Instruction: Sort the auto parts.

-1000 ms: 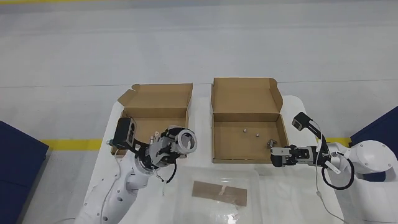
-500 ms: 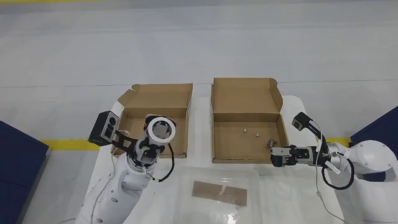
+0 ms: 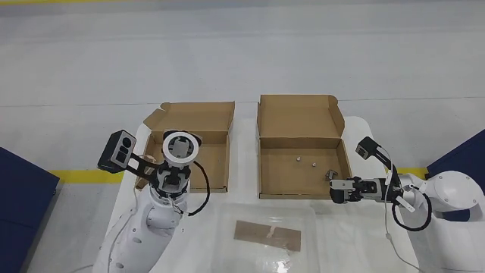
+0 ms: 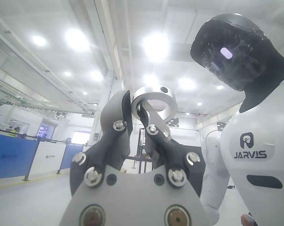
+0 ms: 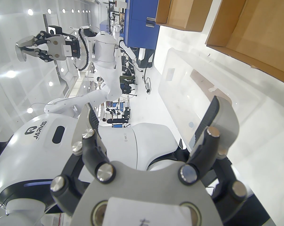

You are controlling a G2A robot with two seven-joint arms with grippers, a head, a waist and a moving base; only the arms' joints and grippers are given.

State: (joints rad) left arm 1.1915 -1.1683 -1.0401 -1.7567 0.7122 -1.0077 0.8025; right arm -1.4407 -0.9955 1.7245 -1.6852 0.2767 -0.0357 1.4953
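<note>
Left fingers [image 4: 126,109]: closing narrowly on the metal ring [image 4: 149,92], one finger pressing the outside of its wall, the other passing through its bore. The ring is jutting out beyond the tips to one side.
Metal ring, position: hanging in the air, lifted high over the near part of the left box [image 3: 197,114], its open face turning up toward the top view.
Metal ring, make: smooth, silvery, a thick round band with a small round hole drilled in its outer wall.
Right fingers [image 5: 218,118]: spreading wide with nothing between them, hovering low beside the near right corner of the right box [image 3: 295,117].
Boxes: brown cardboard, shallow, lids folding back, sitting side by side on the white tabletop [image 3: 244,159] with a bare strip between them.
Small parts [image 3: 331,173]: three bits lying well apart on the right box's floor.
Clear bin [image 3: 227,216]: sitting near the tabletop's front edge, holding a flat cardboard strip [image 3: 267,235].
</note>
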